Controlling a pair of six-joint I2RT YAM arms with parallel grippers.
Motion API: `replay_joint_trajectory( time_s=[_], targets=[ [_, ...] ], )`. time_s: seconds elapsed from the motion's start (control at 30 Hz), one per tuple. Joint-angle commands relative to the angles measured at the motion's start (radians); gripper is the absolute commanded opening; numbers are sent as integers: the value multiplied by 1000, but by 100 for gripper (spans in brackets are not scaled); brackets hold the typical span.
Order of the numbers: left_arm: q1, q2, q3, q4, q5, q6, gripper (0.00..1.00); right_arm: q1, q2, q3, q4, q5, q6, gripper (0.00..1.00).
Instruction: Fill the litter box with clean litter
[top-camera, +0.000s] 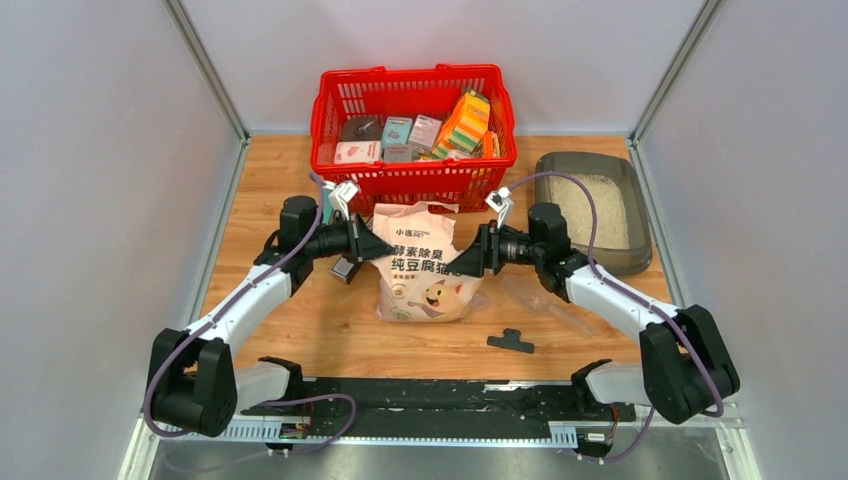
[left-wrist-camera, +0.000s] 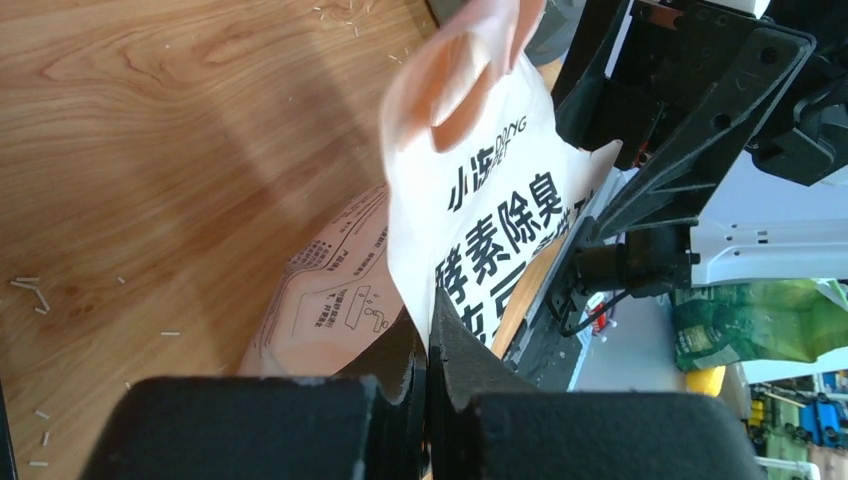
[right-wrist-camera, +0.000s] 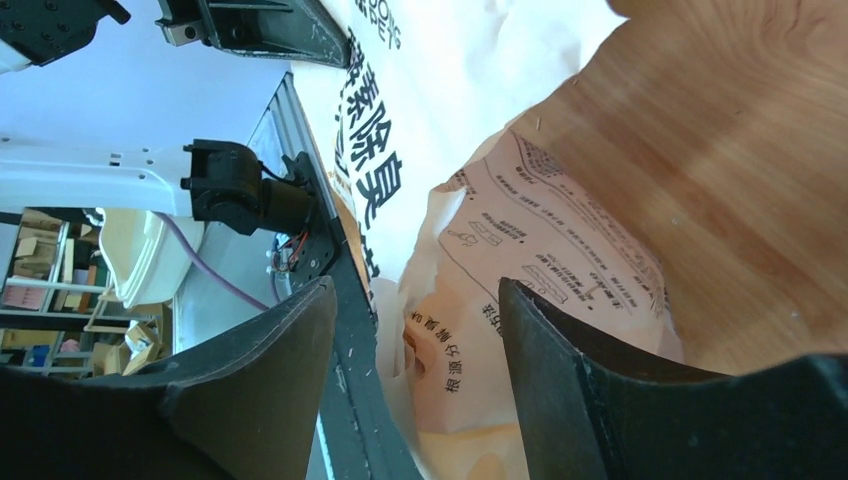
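Your left gripper (left-wrist-camera: 430, 310) is pinched shut on the top edge of the pinkish-cream cat-printed plastic bag (top-camera: 425, 270). Your right gripper (right-wrist-camera: 415, 300) stands open beside it, empty. The shallow grey-brown plastic litter box (top-camera: 598, 262), holding pale beige clean litter (top-camera: 598, 210), sits far right. On this single thin grip, the bag may slip or tip.

The bag (top-camera: 428, 262) stands mid-worktop (top-camera: 300, 170), between the two arms. The basket (top-camera: 410, 188) sits just behind it at the far edge, with boxes (top-camera: 420, 135) packed inside. The litter box (top-camera: 602, 260) lies at the far right, right of the basket and apart from the bag, with litter (top-camera: 598, 210) in it. The left fingers (top-camera: 372, 245) meet the bag's left edge, and the right fingers (top-camera: 470, 262) sit at its right edge. A clip (top-camera: 511, 342) lies on the worktop near and right of the bag. Loose grains (left-wrist-camera: 30, 290) are scattered left of the bag.
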Motion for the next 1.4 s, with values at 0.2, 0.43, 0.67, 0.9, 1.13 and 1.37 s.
replay_joint_trajectory(
  time_s=[0.2,0.43,0.67,0.9,1.13,1.37],
  targets=[
    [71,9,-38,110,58,-108,0,9,62,-6,127,7,10,54],
    [94,6,-60,136,65,-146,0,25,79,12,139,-34,65,23],
    [122,-5,-63,121,76,-166,0,34,87,31,76,-53,113,38],
    [134,-3,-74,109,97,-166,0,37,104,39,140,-73,160,4],
    [174,8,-19,-95,255,-140,0,-10,208,155,127,-319,352,0],
    [174,93,95,-410,426,-92,0,-40,308,259,131,-548,499,0]
  ],
)
